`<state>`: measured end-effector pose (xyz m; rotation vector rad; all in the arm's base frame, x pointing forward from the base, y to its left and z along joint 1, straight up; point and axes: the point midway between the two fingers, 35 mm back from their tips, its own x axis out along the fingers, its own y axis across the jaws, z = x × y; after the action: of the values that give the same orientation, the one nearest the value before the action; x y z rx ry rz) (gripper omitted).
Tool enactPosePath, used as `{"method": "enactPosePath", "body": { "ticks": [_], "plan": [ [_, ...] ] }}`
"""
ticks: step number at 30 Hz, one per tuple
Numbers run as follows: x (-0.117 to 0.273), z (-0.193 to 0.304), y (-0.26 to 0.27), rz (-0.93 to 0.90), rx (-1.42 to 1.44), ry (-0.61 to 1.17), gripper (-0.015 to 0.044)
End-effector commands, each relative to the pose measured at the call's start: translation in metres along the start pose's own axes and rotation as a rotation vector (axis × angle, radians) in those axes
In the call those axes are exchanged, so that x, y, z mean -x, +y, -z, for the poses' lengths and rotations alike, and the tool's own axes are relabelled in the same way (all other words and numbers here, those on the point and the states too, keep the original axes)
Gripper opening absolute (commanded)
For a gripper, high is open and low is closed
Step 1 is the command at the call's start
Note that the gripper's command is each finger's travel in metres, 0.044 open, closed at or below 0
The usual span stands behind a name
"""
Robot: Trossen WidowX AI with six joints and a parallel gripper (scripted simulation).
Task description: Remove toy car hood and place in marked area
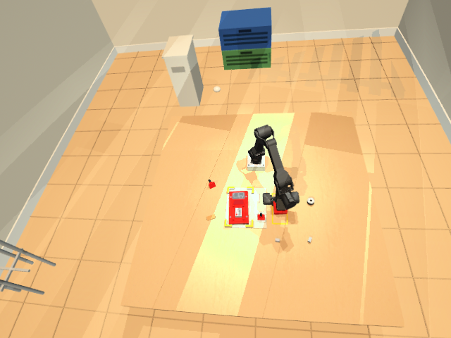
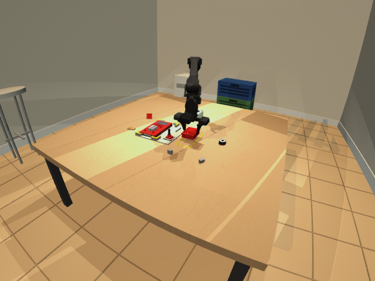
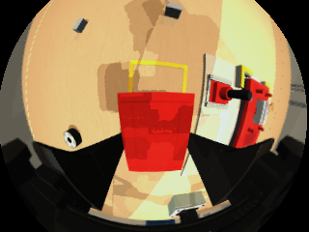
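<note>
My gripper is shut on the red hood. The hood is held over the yellow outline of the marked area, covering its side towards the arm's base. The far part of the outline shows beyond the hood. The hood looks a little above the table; the exact gap is hard to tell. The red toy car sits between yellow corner pieces, its front showing a grey block with the hood off.
A red piece with a black post stands between car and marked area. A black-and-white wheel lies to my left. Two small grey blocks lie beyond the marked area.
</note>
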<state>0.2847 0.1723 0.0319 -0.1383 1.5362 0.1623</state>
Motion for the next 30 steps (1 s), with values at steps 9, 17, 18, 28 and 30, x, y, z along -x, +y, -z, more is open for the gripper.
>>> {"method": "enactPosePath", "body": {
  "ticks": [9,17,18,28,30],
  "plan": [
    [-0.006,0.001,-0.001,0.003,-0.003,0.000,0.0000],
    [-0.010,0.001,-0.001,0.003,-0.003,0.000,0.0000],
    [-0.011,0.001,-0.001,0.003,-0.003,0.000,0.0000],
    [-0.016,0.001,-0.001,0.003,-0.003,0.000,0.0000],
    [-0.017,0.001,-0.001,0.003,-0.003,0.000,0.0000]
  ]
}}
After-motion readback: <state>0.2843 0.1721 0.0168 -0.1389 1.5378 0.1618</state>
